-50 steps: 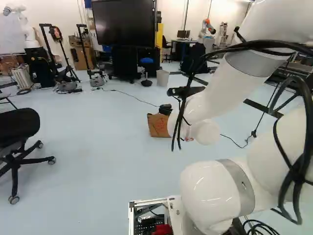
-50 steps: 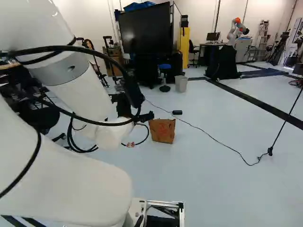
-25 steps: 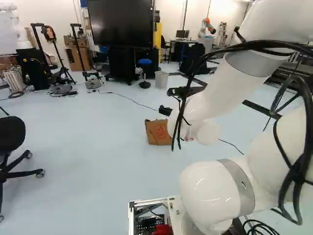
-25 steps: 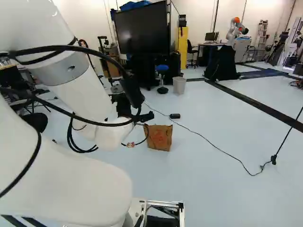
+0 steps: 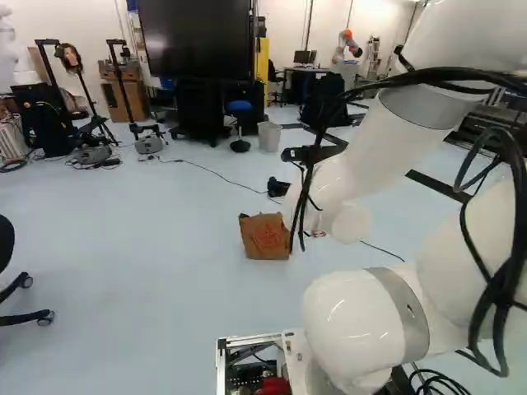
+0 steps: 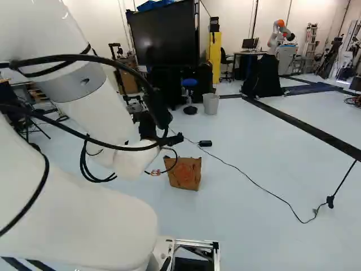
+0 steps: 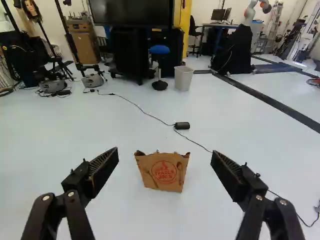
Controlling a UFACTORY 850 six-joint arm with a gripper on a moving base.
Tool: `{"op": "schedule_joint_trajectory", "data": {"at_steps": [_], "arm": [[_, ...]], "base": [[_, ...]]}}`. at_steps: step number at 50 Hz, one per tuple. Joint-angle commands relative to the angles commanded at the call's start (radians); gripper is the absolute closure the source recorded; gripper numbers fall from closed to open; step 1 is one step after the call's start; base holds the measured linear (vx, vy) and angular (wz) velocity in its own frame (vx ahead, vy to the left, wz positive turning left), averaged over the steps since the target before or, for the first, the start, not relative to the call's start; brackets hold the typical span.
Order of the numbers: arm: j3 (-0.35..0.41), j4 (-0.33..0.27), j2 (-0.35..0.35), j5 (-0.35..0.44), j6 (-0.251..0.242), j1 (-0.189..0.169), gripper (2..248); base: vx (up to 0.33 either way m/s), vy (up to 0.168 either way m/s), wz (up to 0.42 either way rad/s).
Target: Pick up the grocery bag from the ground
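On the smooth, pale floor [image 7: 125,220], one brown paper grocery bag [image 7: 164,171] is standing upright, its sides creased, its top edge uneven, one round red print showing on its face. It is sitting ahead of the pincer [image 6: 172,139], apart from it, and the two black, ribbed fingers [image 7: 105,165] are standing released, wide apart. Beyond the bag, one oblong black box [image 7: 182,125] is lying along a thin cable; farther back, one round-seated blue stool [image 7: 160,49] is standing near one tapered bin [image 7: 183,78].

Brown paper grocery bag [image 7: 163,172] with red print, upright on floor.
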Motion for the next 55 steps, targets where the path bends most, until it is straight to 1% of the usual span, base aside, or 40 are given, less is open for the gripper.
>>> {"op": "schedule_joint_trajectory", "data": {"at_steps": [44,45,55], "arm": [[0.0,0.0,0.0,0.0,0.0,0.0,3],[-0.028,0.0,-0.034,0.0,0.0,-0.005,3],[-0.082,0.0,-0.095,0.0,0.0,-0.012,3]], "base": [[0.255,-0.063,-0.035],[0.245,-0.049,-0.024],[0.063,-0.015,-0.027]]}}
